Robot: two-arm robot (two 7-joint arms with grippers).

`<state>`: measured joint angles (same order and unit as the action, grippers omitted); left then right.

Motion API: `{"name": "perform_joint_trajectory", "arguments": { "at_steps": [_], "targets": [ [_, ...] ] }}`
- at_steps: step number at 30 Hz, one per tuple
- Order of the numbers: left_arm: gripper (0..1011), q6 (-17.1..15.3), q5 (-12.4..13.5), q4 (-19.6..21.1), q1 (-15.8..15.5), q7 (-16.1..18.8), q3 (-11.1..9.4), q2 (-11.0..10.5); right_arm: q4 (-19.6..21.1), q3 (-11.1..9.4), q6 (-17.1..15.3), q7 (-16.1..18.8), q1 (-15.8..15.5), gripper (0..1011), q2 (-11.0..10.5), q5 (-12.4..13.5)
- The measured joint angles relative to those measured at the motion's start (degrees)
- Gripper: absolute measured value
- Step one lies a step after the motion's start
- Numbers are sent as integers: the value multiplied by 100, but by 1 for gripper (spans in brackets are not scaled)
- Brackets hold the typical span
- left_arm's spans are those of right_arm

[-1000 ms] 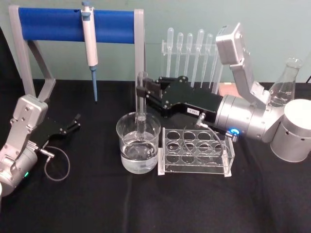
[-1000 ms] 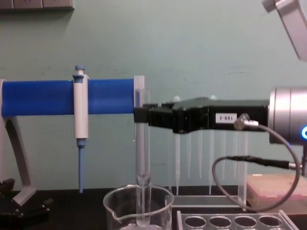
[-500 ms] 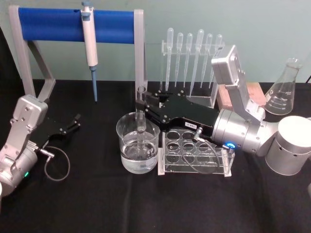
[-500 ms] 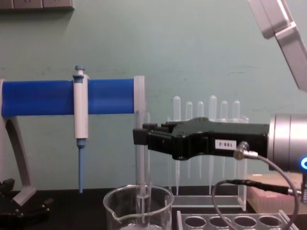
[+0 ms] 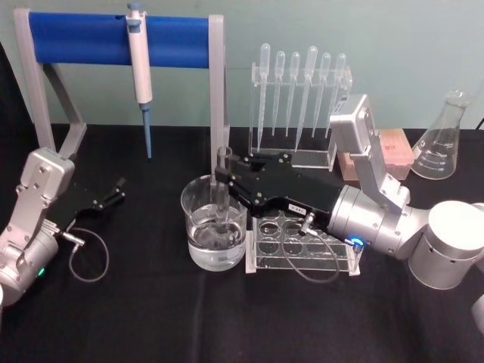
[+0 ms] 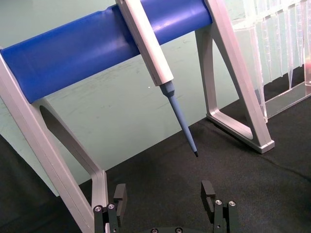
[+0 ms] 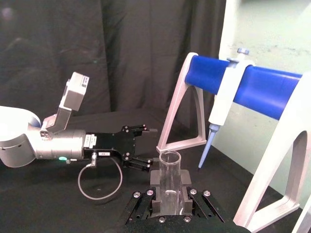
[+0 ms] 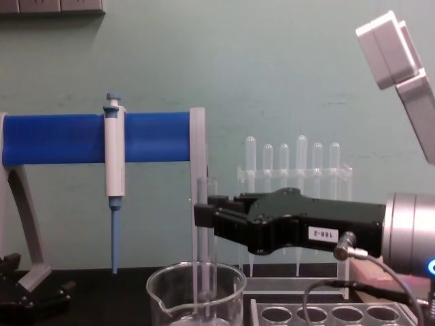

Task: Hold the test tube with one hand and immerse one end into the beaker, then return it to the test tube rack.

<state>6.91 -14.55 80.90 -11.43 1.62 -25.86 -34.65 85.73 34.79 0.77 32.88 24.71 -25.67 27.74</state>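
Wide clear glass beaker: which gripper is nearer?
Right. The right gripper holds the clear glass test tube with its lower end inside the beaker; the left gripper rests open, well off to its left.

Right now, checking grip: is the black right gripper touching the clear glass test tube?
Touching. Right wrist view: black right gripper shut on the clear glass test tube below its rim.

Lab: pipettes (image 5: 302, 79), conical flask (image 5: 440, 145), tube rack (image 5: 271, 261)

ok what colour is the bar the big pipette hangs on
Bright blue. The bar shows best in the head view.
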Motion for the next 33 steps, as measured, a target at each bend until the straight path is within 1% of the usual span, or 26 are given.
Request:
{"name": "perform_joint_trajectory", "arguments": {
  "at_steps": [11,19,33],
  "targets": [
    [1000,0,0,0,0,0,0,0,-112,-74,64,89,-129,244,95,-118],
    [1000,0,0,0,0,0,0,0,-193,-127,107,130,-162,244,147,-202],
    [1000,0,0,0,0,0,0,0,-204,-144,109,148,-172,244,150,-225]
  ]
}}
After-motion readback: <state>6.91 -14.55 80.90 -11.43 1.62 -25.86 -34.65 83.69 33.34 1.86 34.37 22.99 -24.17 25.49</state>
